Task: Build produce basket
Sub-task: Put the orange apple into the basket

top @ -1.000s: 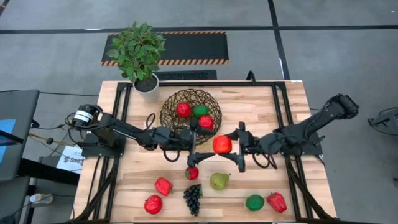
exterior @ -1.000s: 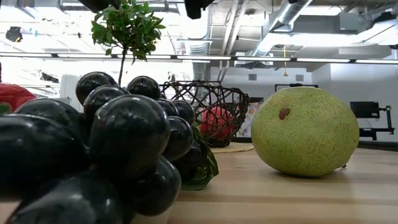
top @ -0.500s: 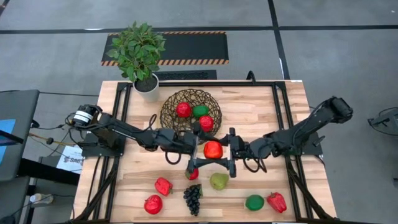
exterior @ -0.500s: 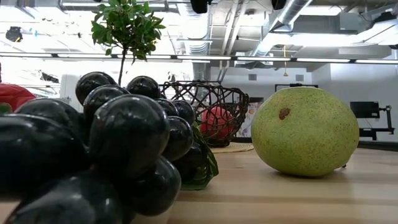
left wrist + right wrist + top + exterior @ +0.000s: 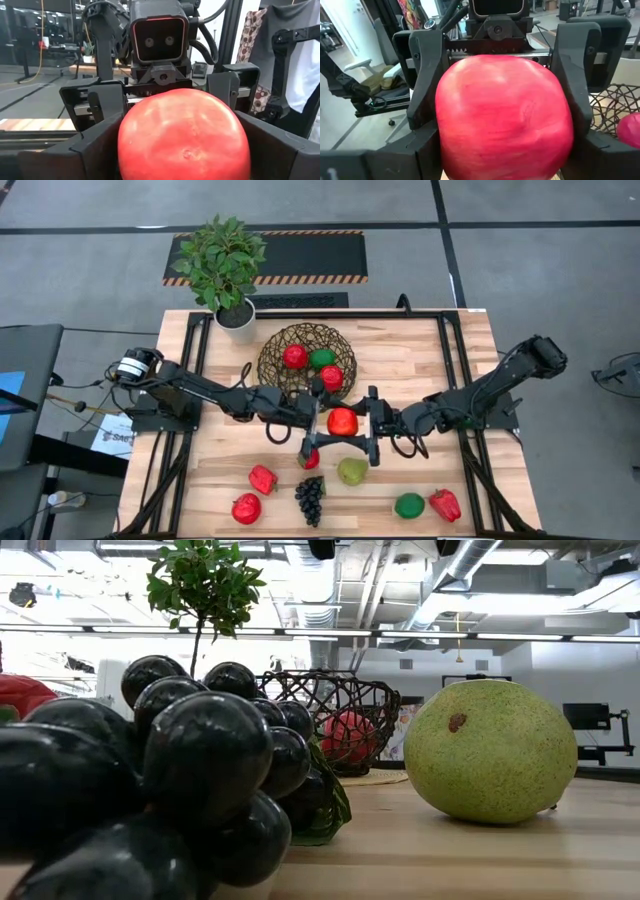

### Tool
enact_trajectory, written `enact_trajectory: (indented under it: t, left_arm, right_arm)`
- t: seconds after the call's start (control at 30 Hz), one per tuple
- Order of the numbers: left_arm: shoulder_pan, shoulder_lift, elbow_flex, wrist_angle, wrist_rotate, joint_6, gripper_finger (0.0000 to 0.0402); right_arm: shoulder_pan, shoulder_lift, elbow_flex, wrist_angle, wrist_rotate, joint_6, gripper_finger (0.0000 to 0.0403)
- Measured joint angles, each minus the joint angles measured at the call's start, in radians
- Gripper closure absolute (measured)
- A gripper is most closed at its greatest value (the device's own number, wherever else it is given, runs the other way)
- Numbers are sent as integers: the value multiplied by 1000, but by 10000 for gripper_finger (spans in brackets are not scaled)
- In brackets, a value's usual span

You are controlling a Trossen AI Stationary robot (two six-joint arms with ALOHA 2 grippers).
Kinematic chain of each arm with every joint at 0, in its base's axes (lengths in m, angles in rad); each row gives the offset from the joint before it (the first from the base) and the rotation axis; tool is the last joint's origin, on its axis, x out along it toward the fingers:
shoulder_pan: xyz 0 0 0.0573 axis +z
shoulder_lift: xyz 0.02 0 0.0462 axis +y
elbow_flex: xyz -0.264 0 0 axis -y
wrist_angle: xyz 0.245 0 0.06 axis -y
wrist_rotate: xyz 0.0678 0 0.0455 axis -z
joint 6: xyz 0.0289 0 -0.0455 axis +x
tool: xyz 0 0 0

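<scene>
Found both arms stretched toward the middle of the table [image 5: 430, 350], nose to nose just in front of the basket [image 5: 270, 360]. Spotted the left claw [image 5: 328, 424] and the right claw [image 5: 357, 423] facing each other with one red round fruit [image 5: 342, 420] held up between them, off the wood. Checked the right wrist view and saw the right claw clenched on that fruit [image 5: 502, 117], its own fingers snug against both sides, with the other arm's fingers [image 5: 424, 75] hugging the same fruit from the far end. Got the same story from the left wrist view: fruit [image 5: 184, 135] filling the gap and the left claw's fingers [image 5: 97, 145] pressed up to it, so called it grasping too. Counted three pieces inside the basket already, namely a red one [image 5: 294, 356], a green one [image 5: 321, 358] and another red one [image 5: 331, 376]. Noticed the rest of the produce spread along the near edge of the table: a small red piece [image 5: 310, 459] partly tucked under the left claw, a pear [image 5: 352, 471], a grape bunch [image 5: 310, 498], a red pepper [image 5: 262, 478], a red lumpy fruit [image 5: 246, 508], a green fruit [image 5: 409, 505] and a second red pepper [image 5: 444, 503]. Also clocked a potted plant [image 5: 225, 265] at the far left corner, just beside the basket.
</scene>
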Motion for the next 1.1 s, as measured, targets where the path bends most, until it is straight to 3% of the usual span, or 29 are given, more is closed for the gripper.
enact_trajectory:
  t: [0.13,0.37,0.63,0.93,1.1]
  left_arm:
    - [1,-1,0,-3,3,-17,81]
    - [24,-3,45,-85,7,34,85]
    - [41,-36,162,-371,-20,66,84]
    - [38,-57,368,-940,-191,81,84]
    - [5,-68,464,-1145,-275,24,84]
  right_arm:
    - [-2,-3,0,-21,-6,32,87]
    - [-4,-10,2,-232,6,198,34]
    - [-4,-19,2,-271,9,226,21]
    - [-4,-18,1,-440,1,303,23]
    - [-4,-18,1,-515,-5,346,23]
